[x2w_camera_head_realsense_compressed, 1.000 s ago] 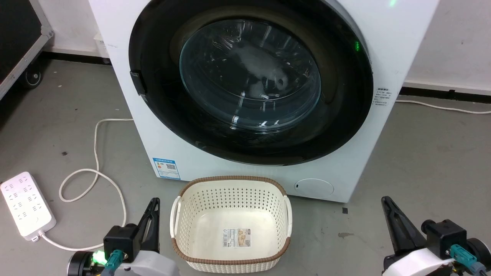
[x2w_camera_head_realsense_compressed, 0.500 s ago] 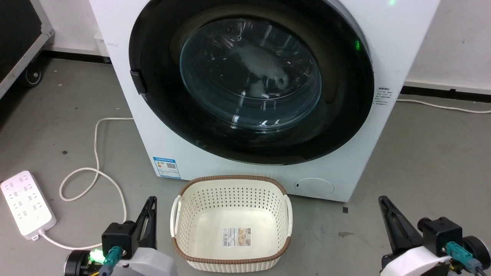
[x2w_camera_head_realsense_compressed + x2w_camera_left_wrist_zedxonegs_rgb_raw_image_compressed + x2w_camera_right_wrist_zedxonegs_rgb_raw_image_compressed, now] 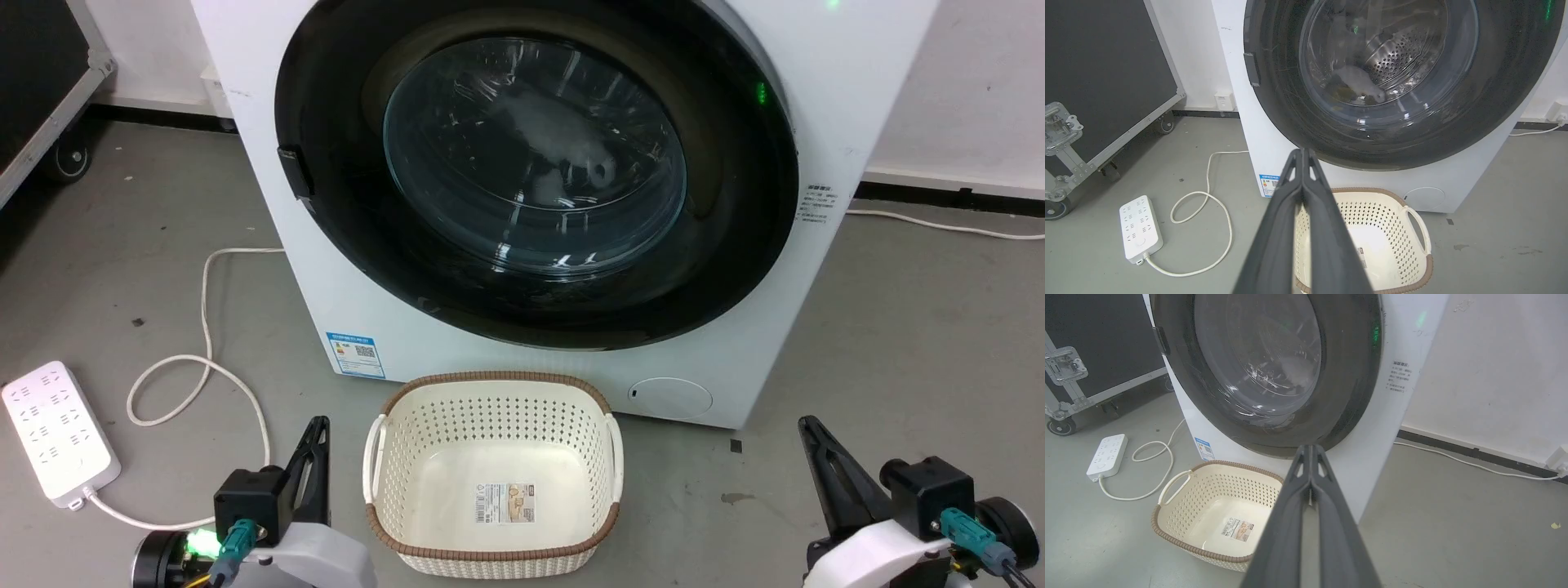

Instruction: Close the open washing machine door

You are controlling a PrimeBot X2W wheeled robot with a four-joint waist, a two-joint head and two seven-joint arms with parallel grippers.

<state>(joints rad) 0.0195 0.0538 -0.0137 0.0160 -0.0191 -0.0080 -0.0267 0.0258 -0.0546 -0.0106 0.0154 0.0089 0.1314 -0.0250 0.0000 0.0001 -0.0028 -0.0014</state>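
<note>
Left hand [image 3: 319, 426] and right hand [image 3: 808, 425], both pinched shut and empty, have the door [image 3: 535, 171] at about one and eleven o'clock, roughly equally near.

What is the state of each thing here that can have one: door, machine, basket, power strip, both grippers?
washing machine door: shut, flush with the front.
washing machine: something pale inside the drum.
basket: upright, empty.
power strip: no plugs in its sockets.
left gripper: shut, holding nothing.
right gripper: shut, holding nothing.
</note>
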